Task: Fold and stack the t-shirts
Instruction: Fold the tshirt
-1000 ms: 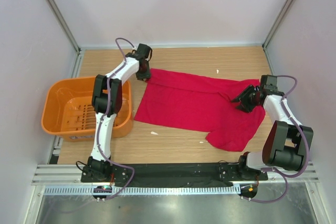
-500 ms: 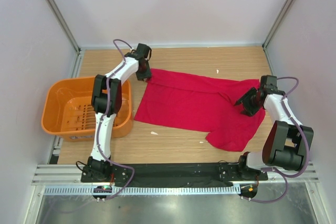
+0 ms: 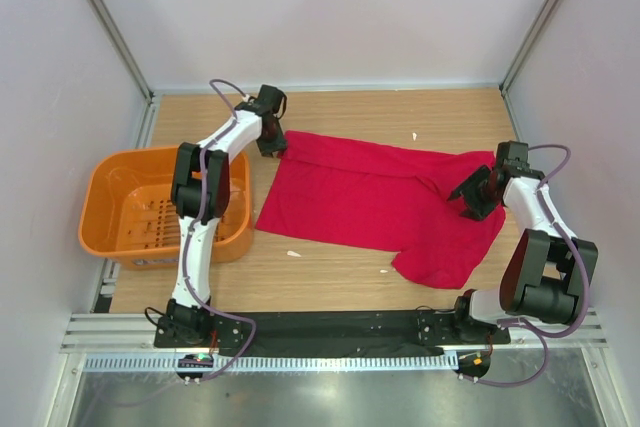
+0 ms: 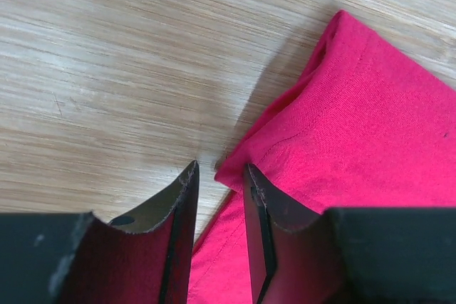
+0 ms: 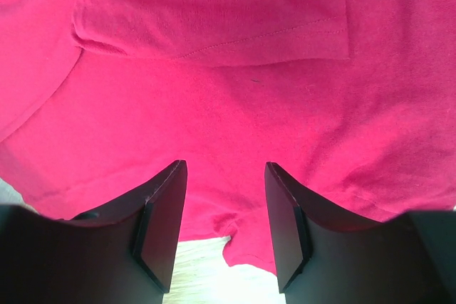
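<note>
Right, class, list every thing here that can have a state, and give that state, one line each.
t-shirt: spread out on the table, not folded up, one sleeve doubled over.
orange basket: upright, nothing seen in it.
left gripper: open narrowly at the shirt's far corner, not clamped.
right gripper: open over the shirt's right side, holding nothing.

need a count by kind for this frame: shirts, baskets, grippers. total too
red t-shirt: 1
orange basket: 1
grippers: 2 (left gripper, right gripper)
total: 4
</note>
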`<state>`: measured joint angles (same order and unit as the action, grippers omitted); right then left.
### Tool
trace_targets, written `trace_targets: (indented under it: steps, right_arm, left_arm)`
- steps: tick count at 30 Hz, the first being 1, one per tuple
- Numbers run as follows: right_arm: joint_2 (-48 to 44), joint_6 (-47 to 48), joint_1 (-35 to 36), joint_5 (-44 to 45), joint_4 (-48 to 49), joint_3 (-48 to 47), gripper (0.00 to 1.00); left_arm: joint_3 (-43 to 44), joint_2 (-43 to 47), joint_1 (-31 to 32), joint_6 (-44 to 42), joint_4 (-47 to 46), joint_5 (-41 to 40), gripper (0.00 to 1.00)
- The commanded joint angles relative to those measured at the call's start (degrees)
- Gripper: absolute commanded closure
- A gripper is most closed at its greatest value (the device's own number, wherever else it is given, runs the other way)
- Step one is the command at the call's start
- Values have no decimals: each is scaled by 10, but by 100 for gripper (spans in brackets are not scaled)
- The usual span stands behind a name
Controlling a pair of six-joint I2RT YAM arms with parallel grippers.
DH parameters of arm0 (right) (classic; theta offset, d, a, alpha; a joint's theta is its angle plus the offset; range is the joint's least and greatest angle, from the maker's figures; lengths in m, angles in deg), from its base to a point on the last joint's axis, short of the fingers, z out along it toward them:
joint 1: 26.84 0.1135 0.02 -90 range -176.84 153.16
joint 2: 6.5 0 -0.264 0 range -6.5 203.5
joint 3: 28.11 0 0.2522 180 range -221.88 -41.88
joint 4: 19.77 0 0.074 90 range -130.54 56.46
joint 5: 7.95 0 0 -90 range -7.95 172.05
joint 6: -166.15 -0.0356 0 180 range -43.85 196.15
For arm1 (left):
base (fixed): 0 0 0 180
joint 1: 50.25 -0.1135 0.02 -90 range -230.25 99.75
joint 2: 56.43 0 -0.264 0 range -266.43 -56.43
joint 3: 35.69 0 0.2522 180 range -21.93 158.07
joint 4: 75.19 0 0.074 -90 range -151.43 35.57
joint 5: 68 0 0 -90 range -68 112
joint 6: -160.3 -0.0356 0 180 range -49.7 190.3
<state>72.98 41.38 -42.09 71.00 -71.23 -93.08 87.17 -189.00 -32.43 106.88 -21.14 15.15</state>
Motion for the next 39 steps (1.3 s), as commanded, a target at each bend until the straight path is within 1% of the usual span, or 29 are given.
trace_targets:
  steps: [1, 5, 9, 11, 12, 13, 17, 21, 22, 25, 27, 33, 39]
  right_arm:
    - [-11, 7, -3, 7, -5, -14, 46]
    - [-16, 7, -3, 7, -6, -14, 46]
    - [-15, 7, -3, 6, -10, -17, 46]
    - [-15, 7, -3, 5, -12, -20, 46]
    - [-14, 9, -3, 6, -12, -21, 46]
    - [-13, 9, -3, 9, -14, -21, 46]
    - [-11, 14, -4, 32, -33, -23, 46]
    - [-7, 15, -17, 50, -43, -22, 47]
    - [0, 15, -20, 50, -41, -21, 48]
    - [8, 20, -26, 59, -38, -26, 56]
    - [17, 22, -29, 63, -32, -28, 59]
    - [59, 28, -43, 76, -8, -36, 57]
    - [94, 62, -49, 107, 0, -58, 58]
  left_arm:
    - [-6, -15, -5, 39, 51, 4, 67]
    - [24, -34, -10, 60, 69, 10, 71]
    - [37, -45, -16, 87, 73, 19, 86]
    - [42, -49, -17, 100, 72, 22, 91]
    - [43, -49, -17, 103, 73, 23, 96]
    - [45, -51, -17, 103, 73, 20, 99]
    - [45, -38, -17, 91, 73, -13, 100]
    - [30, -6, -14, 68, 55, -17, 100]
    - [24, 0, -13, 65, 43, -17, 100]
    - [-17, 35, -7, 61, 9, -7, 100]
    - [-41, 50, 0, 60, -5, -4, 100]
    - [-51, 86, 12, 46, -21, -14, 100]
    - [-21, 79, 12, 31, -13, -19, 100]
